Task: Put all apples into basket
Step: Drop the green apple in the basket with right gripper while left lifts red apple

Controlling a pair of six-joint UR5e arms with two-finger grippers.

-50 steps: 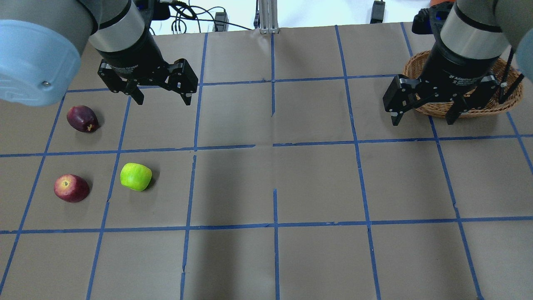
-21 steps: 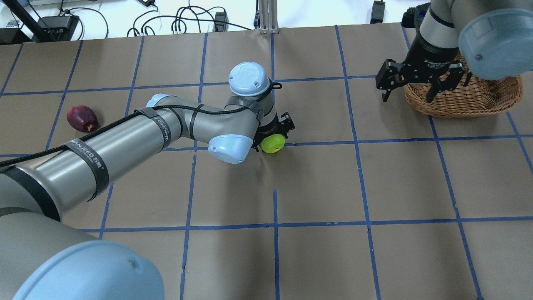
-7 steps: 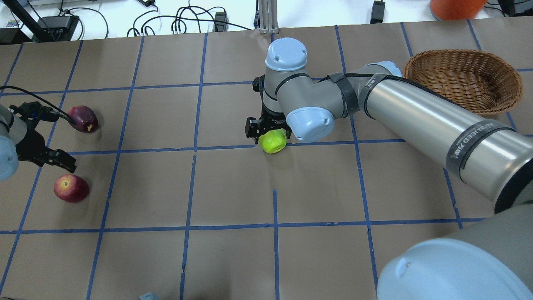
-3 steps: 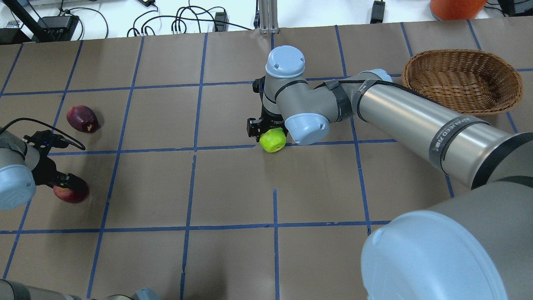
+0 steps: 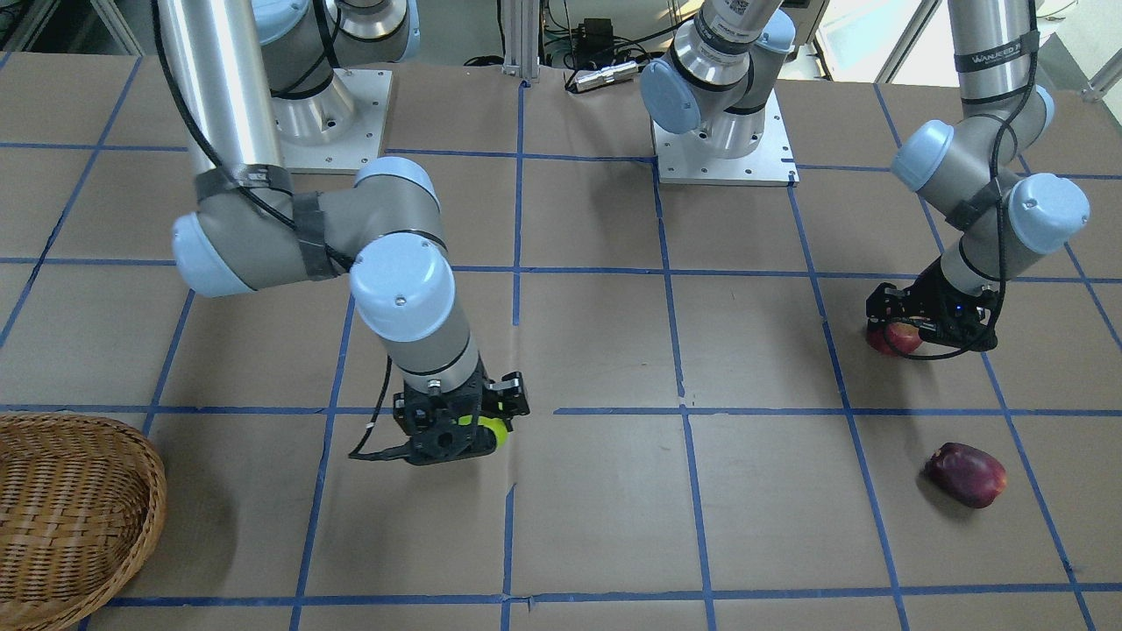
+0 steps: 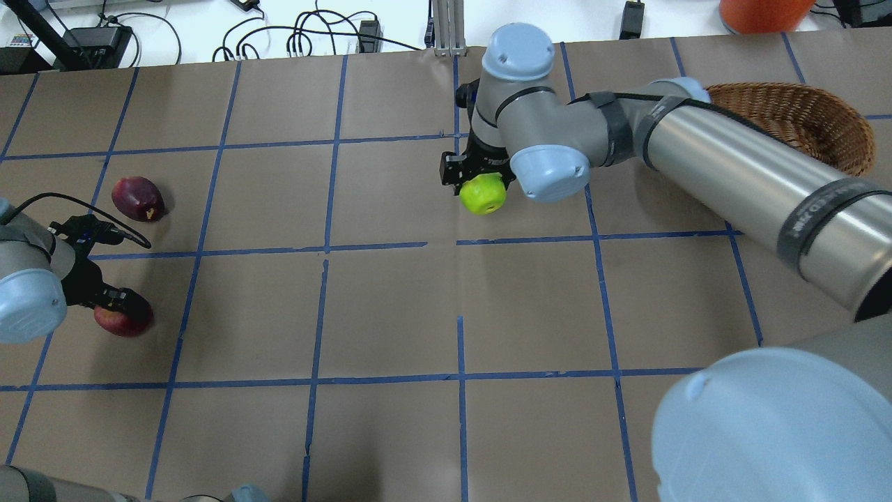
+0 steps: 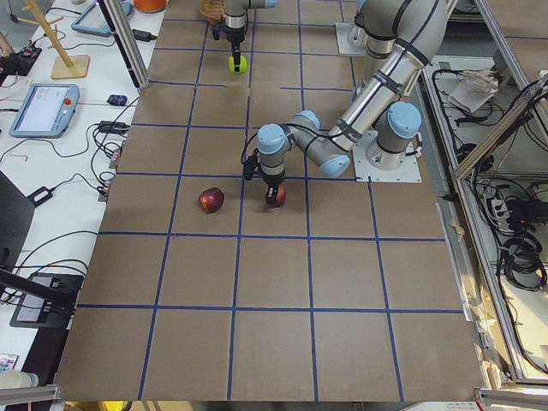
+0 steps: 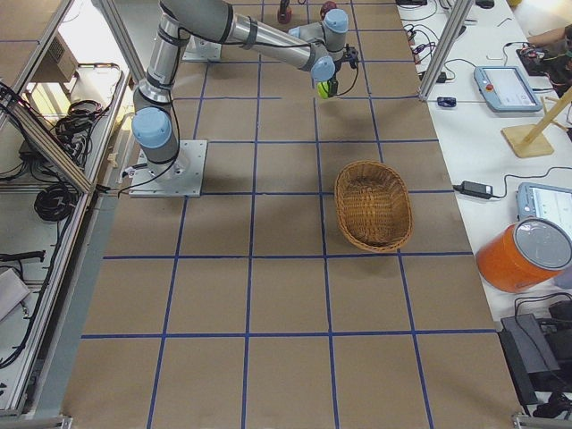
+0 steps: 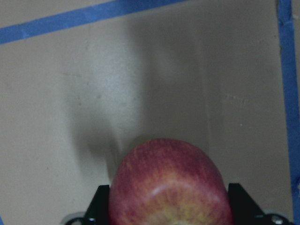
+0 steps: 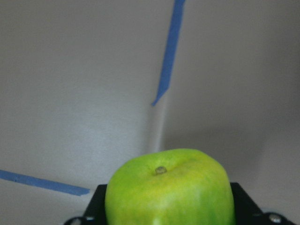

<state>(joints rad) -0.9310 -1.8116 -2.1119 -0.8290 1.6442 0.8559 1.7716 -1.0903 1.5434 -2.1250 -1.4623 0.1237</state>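
The one thing I can read for certain is the white word "WANJEED" on the black strap round the left arm's upright tube, seen in the front-facing view. The right arm wears a like band — its lettering is too blurred.

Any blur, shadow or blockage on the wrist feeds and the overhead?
Left wrist view: red apple slightly soft at the bottom edge, broad dim shadow on the paper above it. Right wrist view: green apple sharp to its stem pit, paper behind it blurred. Overhead view: right arm blocks the lower right corner and hides part of the basket.
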